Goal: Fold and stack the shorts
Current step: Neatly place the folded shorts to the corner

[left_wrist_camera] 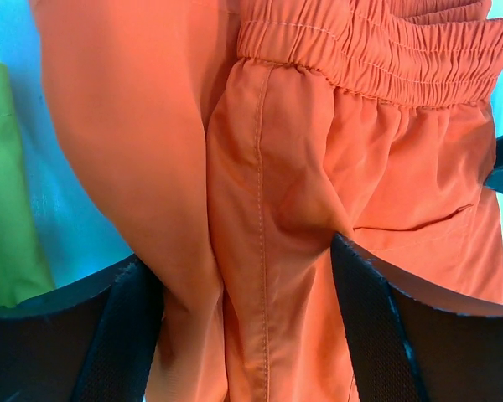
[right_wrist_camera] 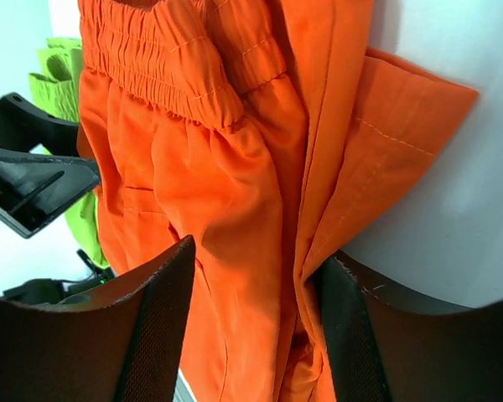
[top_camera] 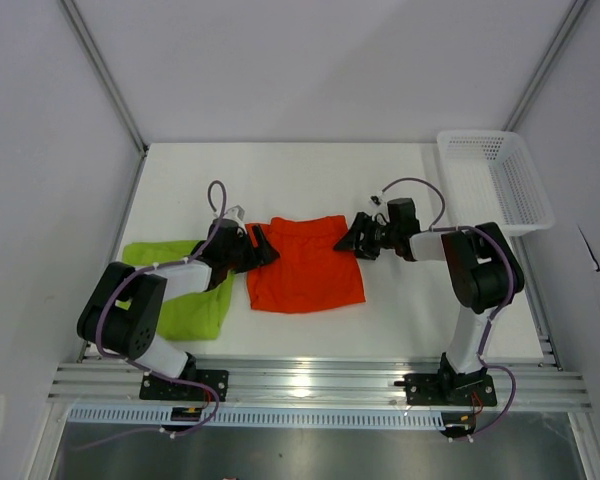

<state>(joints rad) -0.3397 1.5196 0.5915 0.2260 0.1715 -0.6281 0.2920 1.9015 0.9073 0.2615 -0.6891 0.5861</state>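
Note:
The orange-red shorts (top_camera: 305,265) lie flat mid-table, waistband toward the far side. My left gripper (top_camera: 263,247) is at their upper left corner and my right gripper (top_camera: 360,237) at the upper right corner. In the left wrist view the jaws (left_wrist_camera: 243,260) stand wide apart, with a bunched side seam of orange cloth (left_wrist_camera: 277,167) between the fingers. In the right wrist view the jaws (right_wrist_camera: 256,260) are also apart, straddling folds of the orange cloth (right_wrist_camera: 218,167). The lime green shorts (top_camera: 185,295) lie at the left, partly under my left arm.
A white mesh basket (top_camera: 500,180) stands at the back right corner. The metal rail (top_camera: 310,380) with both arm bases runs along the near edge. My left gripper's black fingers (right_wrist_camera: 25,184) show in the right wrist view.

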